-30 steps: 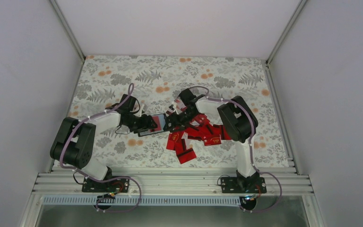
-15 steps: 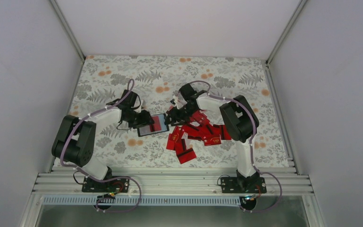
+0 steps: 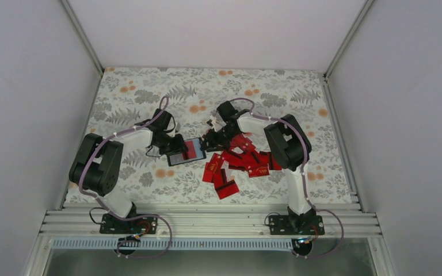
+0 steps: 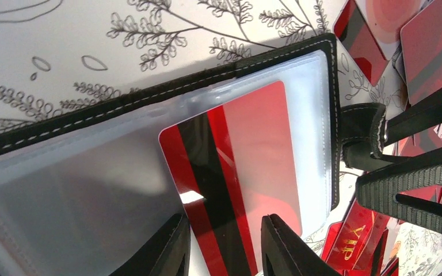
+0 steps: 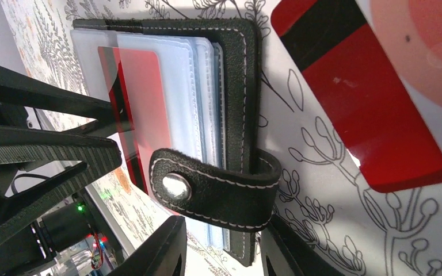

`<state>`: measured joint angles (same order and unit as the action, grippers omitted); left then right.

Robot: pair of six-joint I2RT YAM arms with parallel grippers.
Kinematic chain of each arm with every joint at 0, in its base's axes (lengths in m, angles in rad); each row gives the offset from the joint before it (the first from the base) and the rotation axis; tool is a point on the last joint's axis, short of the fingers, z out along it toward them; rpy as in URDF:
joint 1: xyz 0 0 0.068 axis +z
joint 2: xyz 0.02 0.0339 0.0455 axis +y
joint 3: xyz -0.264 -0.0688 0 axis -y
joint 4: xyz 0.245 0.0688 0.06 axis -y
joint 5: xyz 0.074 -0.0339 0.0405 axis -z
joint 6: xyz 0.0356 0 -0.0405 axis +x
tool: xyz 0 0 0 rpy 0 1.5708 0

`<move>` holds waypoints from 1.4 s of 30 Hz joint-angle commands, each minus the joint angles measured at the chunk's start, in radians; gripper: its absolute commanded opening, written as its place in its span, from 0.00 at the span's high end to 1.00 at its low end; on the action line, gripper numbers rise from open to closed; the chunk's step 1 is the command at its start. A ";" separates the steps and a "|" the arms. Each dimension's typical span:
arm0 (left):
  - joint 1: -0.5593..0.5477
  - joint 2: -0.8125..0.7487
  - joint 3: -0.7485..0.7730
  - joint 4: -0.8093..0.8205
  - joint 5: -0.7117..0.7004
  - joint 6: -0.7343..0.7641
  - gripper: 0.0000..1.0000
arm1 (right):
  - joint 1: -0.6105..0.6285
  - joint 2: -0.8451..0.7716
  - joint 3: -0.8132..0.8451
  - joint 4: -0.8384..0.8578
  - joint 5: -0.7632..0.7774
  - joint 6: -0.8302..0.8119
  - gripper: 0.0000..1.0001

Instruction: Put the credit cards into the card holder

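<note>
Since a second ago the left arm's elbow has swung in toward the middle, and the left gripper [image 3: 171,147] has drawn back to the 9 o'clock edge of the card holder [image 3: 187,151], so more of it is uncovered. The right gripper [image 3: 208,141] has moved back a few centimetres to the holder's 2 o'clock corner.

The holder lies open on the tabletop [image 3: 253,98], near the middle. One striped card [image 4: 253,149] is partly inside a clear sleeve [image 4: 63,184], with its striped end still sticking out. I judge that card about half seated, so the task is at an early stage. The heap of loose cards [image 3: 239,164] at 3 to 5 o'clock of the holder is all still to go in.

The left gripper's jaws stand partly apart over the card's striped end. I cannot tell whether they are clamping it or only resting on it. The right gripper's jaws stand on either side of the snap tab [image 5: 218,192], close against it, and I cannot tell whether they have a firm pinch.

The loose cards overlap and lie flat, which will likely make it awkward to lift them one at a time. The right forearm also hangs over part of the heap. The left gripper sits at the sleeve's mouth, where the next card would have to enter.
</note>
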<state>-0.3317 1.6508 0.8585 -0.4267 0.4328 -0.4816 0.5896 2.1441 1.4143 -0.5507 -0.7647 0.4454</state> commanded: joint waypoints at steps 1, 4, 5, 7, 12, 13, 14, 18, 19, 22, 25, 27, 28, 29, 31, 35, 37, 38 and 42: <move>-0.013 0.021 0.032 0.001 -0.013 0.009 0.68 | -0.003 0.030 0.032 0.020 0.004 0.006 0.67; -0.020 0.029 0.045 -0.009 -0.018 0.009 0.68 | -0.003 0.037 0.036 0.022 0.000 0.009 0.67; -0.022 0.033 0.050 -0.014 -0.021 0.009 0.68 | -0.003 0.039 0.037 0.023 -0.001 0.010 0.68; -0.026 0.038 0.059 -0.024 -0.028 0.008 0.69 | -0.002 0.041 0.038 0.023 -0.004 0.012 0.69; -0.038 0.050 0.085 -0.044 -0.034 0.000 0.69 | -0.002 0.049 0.044 0.028 -0.013 0.018 0.70; -0.041 0.053 0.091 -0.048 -0.034 -0.002 0.69 | -0.003 0.051 0.047 0.028 -0.016 0.019 0.70; -0.043 0.057 0.097 -0.052 -0.033 -0.006 0.69 | -0.002 0.053 0.047 0.028 -0.017 0.021 0.70; -0.049 0.073 0.111 -0.057 -0.015 -0.024 0.69 | -0.001 0.054 0.052 0.029 -0.023 0.025 0.70; -0.050 0.077 0.112 -0.055 -0.009 -0.030 0.69 | -0.001 0.053 0.052 0.029 -0.024 0.025 0.70; -0.053 0.084 0.119 -0.062 0.004 -0.060 0.69 | -0.001 0.052 0.051 0.033 -0.025 0.028 0.70; -0.060 0.091 0.129 -0.068 0.009 -0.089 0.69 | 0.000 0.049 0.046 0.037 -0.028 0.034 0.70; -0.065 0.097 0.136 -0.068 0.014 -0.104 0.69 | 0.000 0.048 0.042 0.042 -0.032 0.037 0.70; -0.066 0.098 0.139 -0.067 0.016 -0.110 0.69 | 0.000 0.046 0.041 0.045 -0.033 0.039 0.70; -0.068 0.102 0.142 -0.063 0.021 -0.114 0.69 | 0.001 0.046 0.039 0.046 -0.034 0.041 0.70; -0.070 0.103 0.147 -0.058 0.030 -0.121 0.68 | 0.001 0.043 0.037 0.047 -0.035 0.041 0.70; -0.071 0.091 0.149 -0.072 0.011 -0.112 0.65 | 0.002 0.033 0.028 0.043 -0.024 0.037 0.70; -0.072 0.080 0.148 -0.090 -0.012 -0.100 0.59 | 0.002 0.025 0.025 0.039 -0.019 0.034 0.70; -0.072 0.072 0.147 -0.097 -0.021 -0.092 0.55 | 0.002 0.024 0.022 0.036 -0.016 0.030 0.70; -0.072 0.041 0.124 -0.106 -0.033 -0.087 0.47 | 0.001 0.011 0.014 0.027 -0.007 0.021 0.70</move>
<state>-0.3981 1.7340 0.9886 -0.4992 0.4179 -0.5835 0.5896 2.1757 1.4437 -0.5301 -0.7914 0.4801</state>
